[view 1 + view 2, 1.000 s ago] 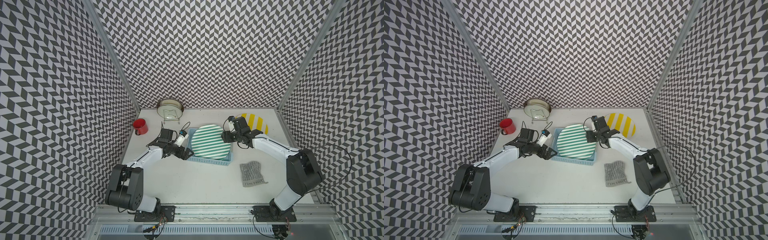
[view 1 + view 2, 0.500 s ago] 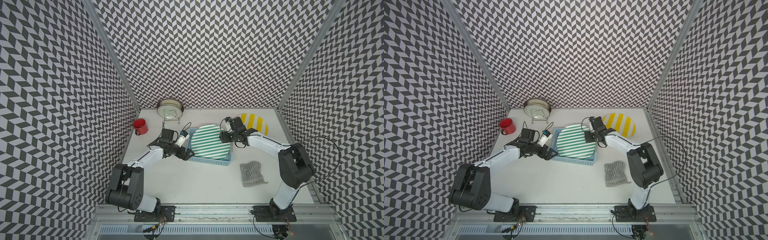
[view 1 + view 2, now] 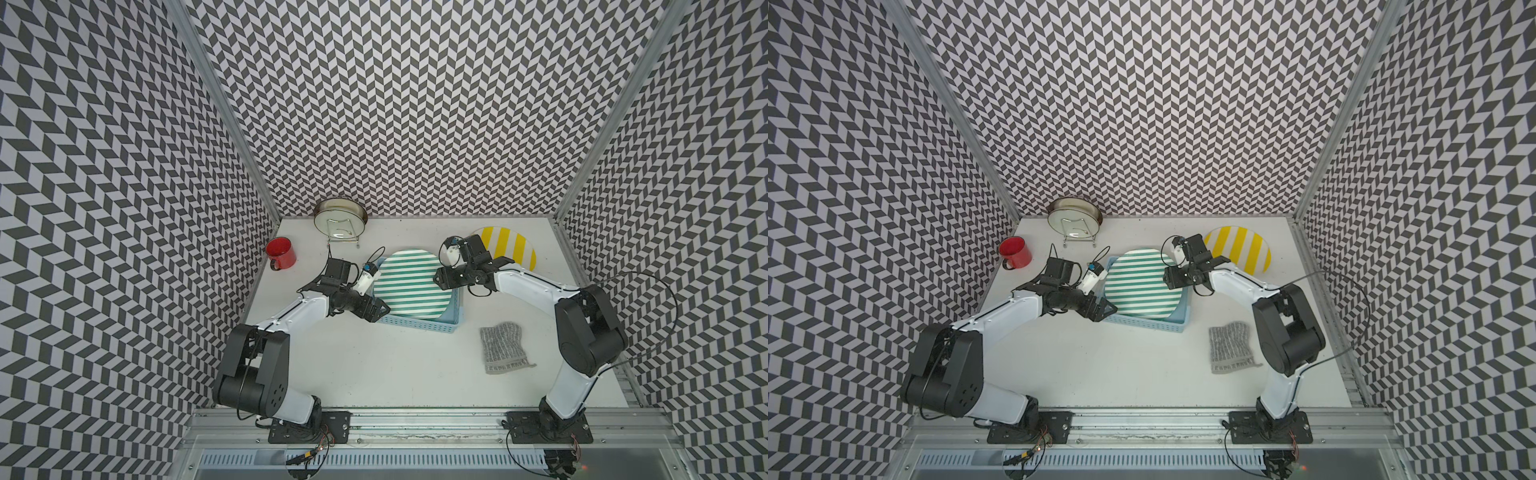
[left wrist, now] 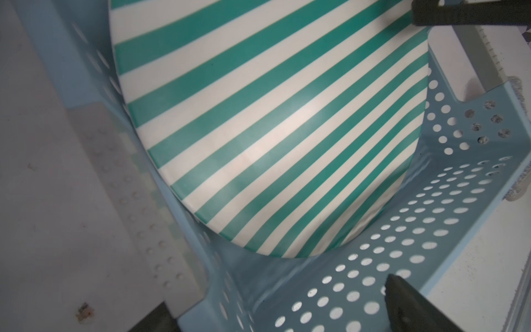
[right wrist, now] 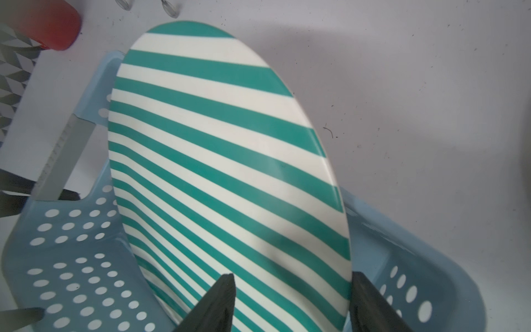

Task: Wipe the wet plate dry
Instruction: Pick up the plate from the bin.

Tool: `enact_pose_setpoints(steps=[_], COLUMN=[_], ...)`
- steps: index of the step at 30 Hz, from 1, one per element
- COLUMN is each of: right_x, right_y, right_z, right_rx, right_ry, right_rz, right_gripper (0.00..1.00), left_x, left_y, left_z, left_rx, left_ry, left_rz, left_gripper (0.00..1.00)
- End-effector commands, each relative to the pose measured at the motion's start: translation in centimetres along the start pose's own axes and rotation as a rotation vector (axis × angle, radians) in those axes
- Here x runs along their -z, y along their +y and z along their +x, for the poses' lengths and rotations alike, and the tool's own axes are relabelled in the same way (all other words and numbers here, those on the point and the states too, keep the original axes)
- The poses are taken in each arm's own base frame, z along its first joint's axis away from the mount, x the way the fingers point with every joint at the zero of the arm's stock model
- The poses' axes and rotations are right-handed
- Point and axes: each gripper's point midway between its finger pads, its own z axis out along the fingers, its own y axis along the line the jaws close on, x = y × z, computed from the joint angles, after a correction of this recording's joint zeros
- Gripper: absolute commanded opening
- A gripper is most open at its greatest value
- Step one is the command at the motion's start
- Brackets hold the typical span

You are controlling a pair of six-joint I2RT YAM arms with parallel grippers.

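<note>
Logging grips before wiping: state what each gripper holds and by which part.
Nothing is held. The right gripper straddles the rim of the green striped plate, jaws apart; the left gripper hangs open at the basket.

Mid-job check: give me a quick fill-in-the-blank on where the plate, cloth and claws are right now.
1. The green-striped plate leans inside the blue ___.
2. The grey cloth lies on the ___, in neither claw.
3. The right claw straddles the plate's rim with jaws ___.
4. The lone mug is coloured ___.
Missing words: basket; table; open; red.
</note>
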Motion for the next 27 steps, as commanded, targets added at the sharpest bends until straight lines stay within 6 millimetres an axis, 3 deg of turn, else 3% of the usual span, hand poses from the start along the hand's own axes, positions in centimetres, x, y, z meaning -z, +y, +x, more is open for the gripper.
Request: enact_pose_setpoints(steps=[1, 7, 12, 19, 27], right_x=[0.9, 2.2, 3.8, 4.6, 5.8], right_y=[2.7, 3.7, 5.6, 6.8, 5.5], right_z=[-0.7, -0.9, -0.8, -0.6, -2.7], right_rx=[0.011, -0.025, -0.019, -0.011, -0.062], right_ry=[-0.04, -0.077, -0.096, -0.094, -0.191], right_rz=[-0.163, -0.336, -0.508, -0.601, -0.527], right_gripper=[0.62, 0.55, 0.51, 0.46, 0.08], left_x=[0.0, -0.1, -0.2, -0.3, 0.4], left_y=[-0.4, -0.5, -0.6, -0.8, -0.8], left_z=[-0.8, -0.7, -0.7, -0.8, -1.7], left_rx=[-0.018, -0.02, -0.021, -0.027, -0.037], left_ry=[-0.011, -0.009, -0.006, -0.006, -0.03], left_rz=[0.015, 0.017, 0.017, 0.016, -0.004], left_gripper=[0.98, 0.98, 0.98, 0.98, 0.98])
